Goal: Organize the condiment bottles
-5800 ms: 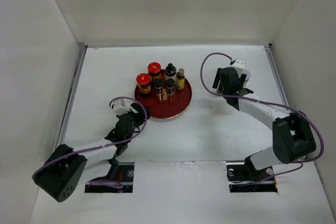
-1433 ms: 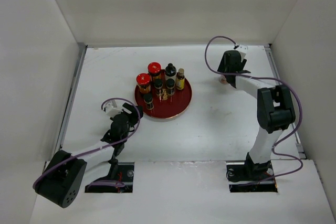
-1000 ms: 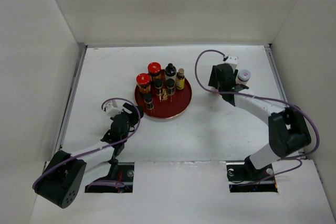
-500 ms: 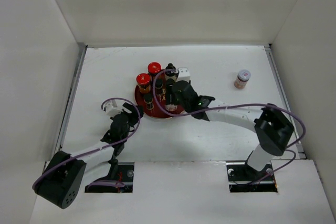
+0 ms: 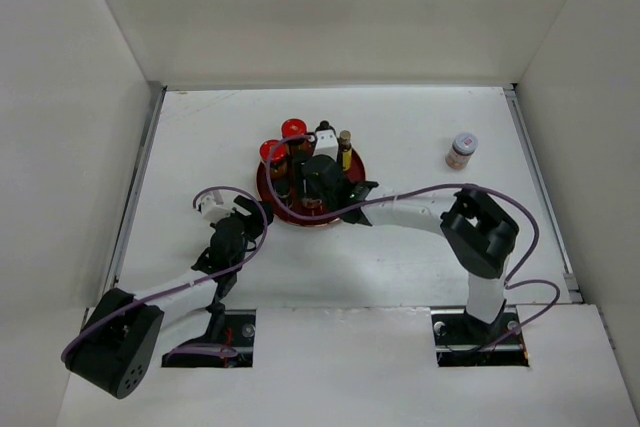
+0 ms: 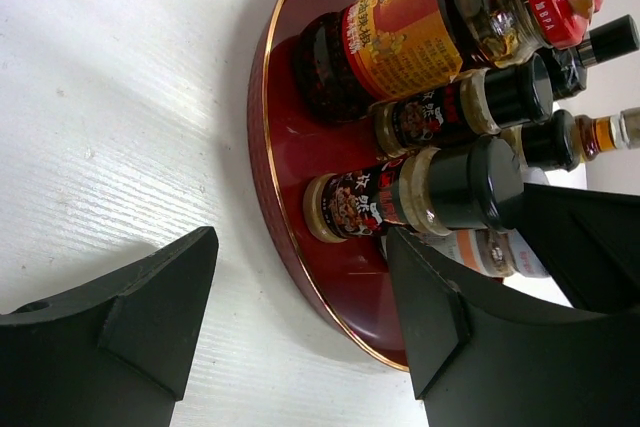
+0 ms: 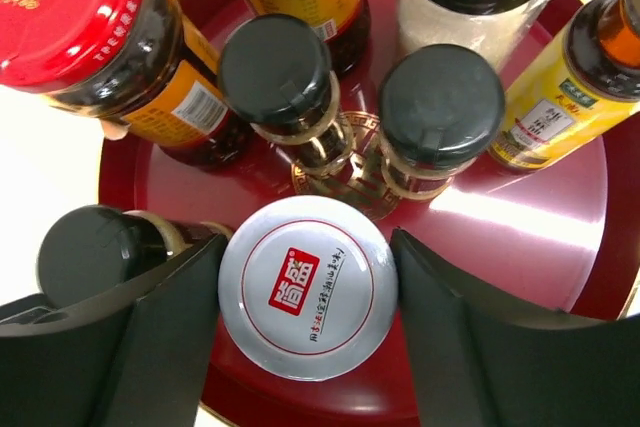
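Silver-lidded jar point(image 7: 307, 287) sits clamped between the right gripper's point(image 7: 305, 272) jaws; the left gripper's point(image 6: 300, 267) jaws gape empty.

We see a dark red, gold-rimmed tray point(image 7: 545, 237). The white-lidded jar point(image 7: 308, 287) shows a red logo; slim bottles point(image 7: 275, 72) wear black caps.

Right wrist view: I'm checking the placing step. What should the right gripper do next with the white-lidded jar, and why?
Probably open the right gripper and lift straight up: its fingers flank the jar, which is already within the tray rim, in a gap beside black-capped bottles.
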